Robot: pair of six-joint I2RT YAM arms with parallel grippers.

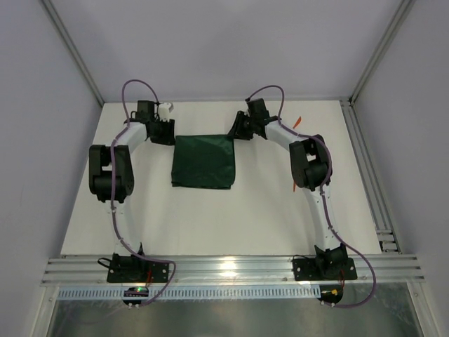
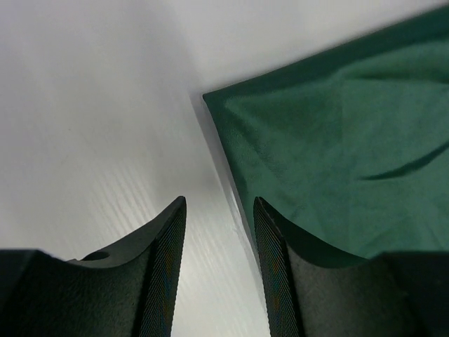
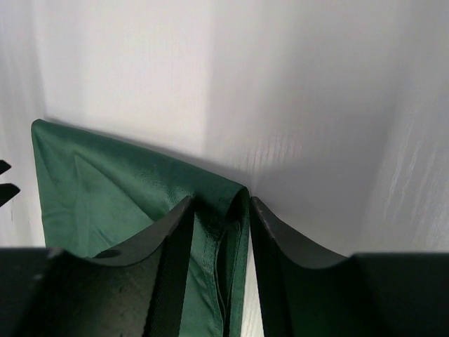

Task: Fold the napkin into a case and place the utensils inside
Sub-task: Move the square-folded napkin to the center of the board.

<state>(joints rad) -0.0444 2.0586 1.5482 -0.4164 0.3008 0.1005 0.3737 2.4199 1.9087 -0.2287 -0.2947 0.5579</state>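
White table (image 1: 231, 217) and pale walls surround the scene, and the napkin (image 1: 203, 161) lies toward the far middle of that table, already doubled into a rough square with layered edges. It is soft, light, limp cloth: it will sag and crease wherever it is lifted, and its stacked layers can slide apart or peel off singly, so I judge the corners and the folded edge the best places to take it, pinching all layers together.

At the napkin's far right corner the right tool (image 3: 219, 217) has its fingers part open with the corner's layered edge standing between them; whether the pads press the cloth yet I cannot tell. At the napkin's far left corner the left tool (image 2: 219, 232) is also part open and has hold of nothing: bare table shows between its fingers, and the cloth's edge runs just beside and under the right-hand finger (image 2: 277, 281).

Right of the napkin, past the right arm, one orange utensil (image 1: 297, 122) shows near the table's far edge, and another orange sliver (image 1: 294, 186) peeks from beside the arm's elbow. They look thin and light, likely slippery plastic lying flat, awkward to pick off the table.
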